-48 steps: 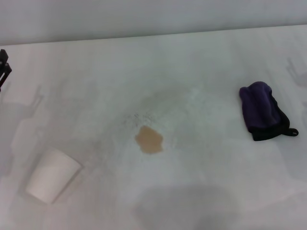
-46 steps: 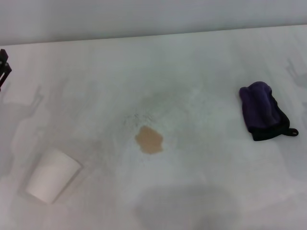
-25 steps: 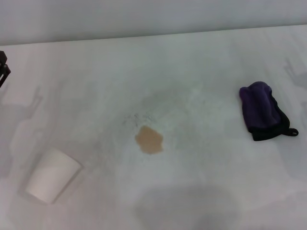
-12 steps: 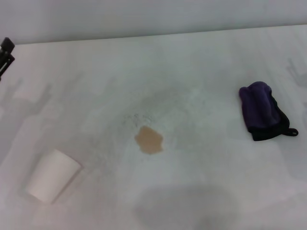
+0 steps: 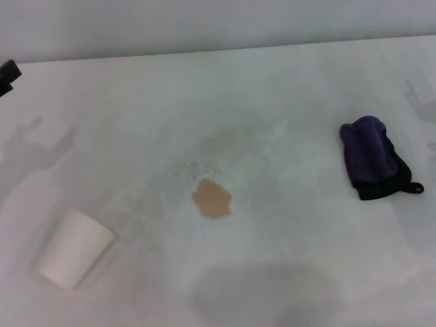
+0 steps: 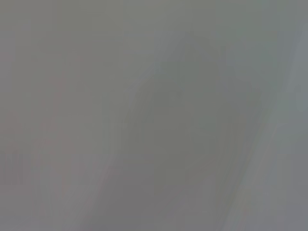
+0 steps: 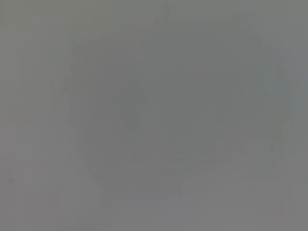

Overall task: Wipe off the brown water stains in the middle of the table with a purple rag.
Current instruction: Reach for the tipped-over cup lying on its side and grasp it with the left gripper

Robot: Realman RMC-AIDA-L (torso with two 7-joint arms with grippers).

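Note:
The brown water stains (image 5: 212,199) form a small tan blotch in the middle of the white-grey table (image 5: 272,95) in the head view. The purple rag (image 5: 372,156) lies bunched at the right side, with its black edge and small loop toward the near right; nothing touches it. Only a black tip of my left gripper (image 5: 8,71) shows at the far left edge, well away from both stain and rag. My right gripper is out of view. Both wrist views show only a plain grey surface.
A white paper cup (image 5: 71,249) lies on its side at the near left. Faint grey speckled smudges (image 5: 197,167) sit just beyond the stain. The table's far edge meets a pale wall (image 5: 218,24).
The left gripper has drawn farther away along the left edge, so less of it shows, and its shadow on the table has shifted. Stain, rag and cup have not moved.

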